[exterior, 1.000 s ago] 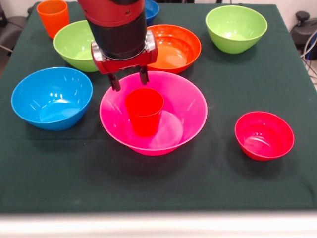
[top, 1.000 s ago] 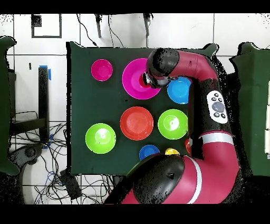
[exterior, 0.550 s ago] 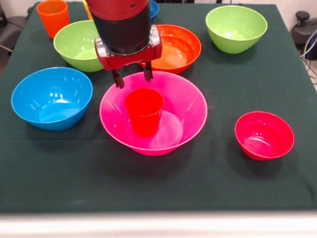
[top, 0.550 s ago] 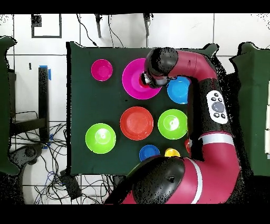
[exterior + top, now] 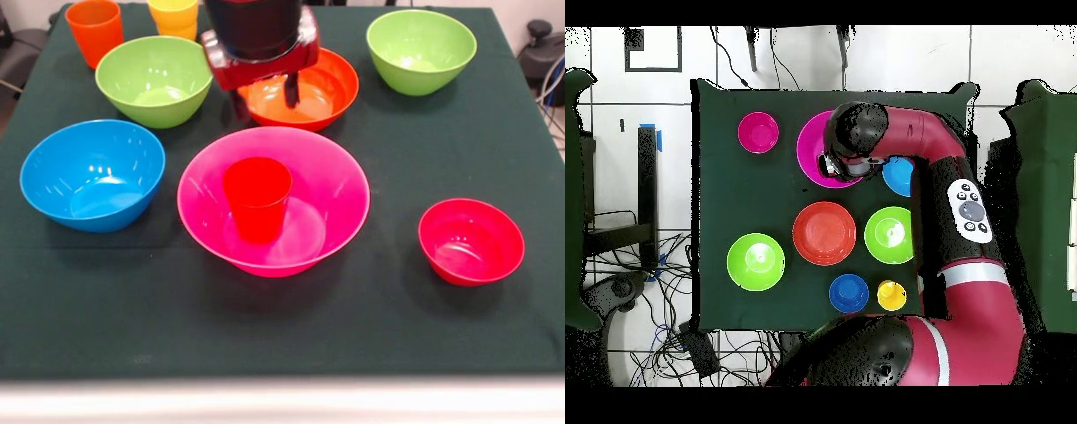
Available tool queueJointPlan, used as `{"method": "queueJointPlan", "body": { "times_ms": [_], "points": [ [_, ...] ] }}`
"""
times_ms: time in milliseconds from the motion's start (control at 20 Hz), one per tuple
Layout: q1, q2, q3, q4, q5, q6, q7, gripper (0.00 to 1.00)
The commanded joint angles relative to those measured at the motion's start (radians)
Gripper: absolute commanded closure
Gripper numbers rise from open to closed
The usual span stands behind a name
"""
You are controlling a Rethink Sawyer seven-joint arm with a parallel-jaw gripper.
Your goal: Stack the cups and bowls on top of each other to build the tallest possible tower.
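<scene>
A red cup (image 5: 257, 199) is seen upright inside the pink bowl (image 5: 331, 190) at the middle of the desk (image 5: 397, 291). The claw (image 5: 266, 101) is held empty above the far part of the pink bowl, its fingers (image 5: 291, 91) apart. A blue bowl (image 5: 93, 174) is placed left of the pink one, a small red bowl (image 5: 470, 240) to its right. Two green bowls (image 5: 154, 79) (image 5: 421, 50) are set at the far side, with an orange cup (image 5: 94, 30) and a yellow cup (image 5: 174, 17) in the far left corner. In the overhead view a small dark blue bowl (image 5: 848, 293) is shown beside the yellow cup.
</scene>
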Motion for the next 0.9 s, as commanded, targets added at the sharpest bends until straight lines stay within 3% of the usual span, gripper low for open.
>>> {"method": "queueJointPlan", "body": {
  "times_ms": [50, 650, 900],
  "points": [
    [0.049, -0.064, 0.052, 0.183, 0.019, -0.009, -0.014, 0.0],
    [0.104, -0.114, 0.002, 0.258, 0.028, -0.048, 0.102, 0.0],
    [0.114, -0.154, -0.01, 0.33, 0.049, -0.085, 0.127, 0.0]
  ]
}}
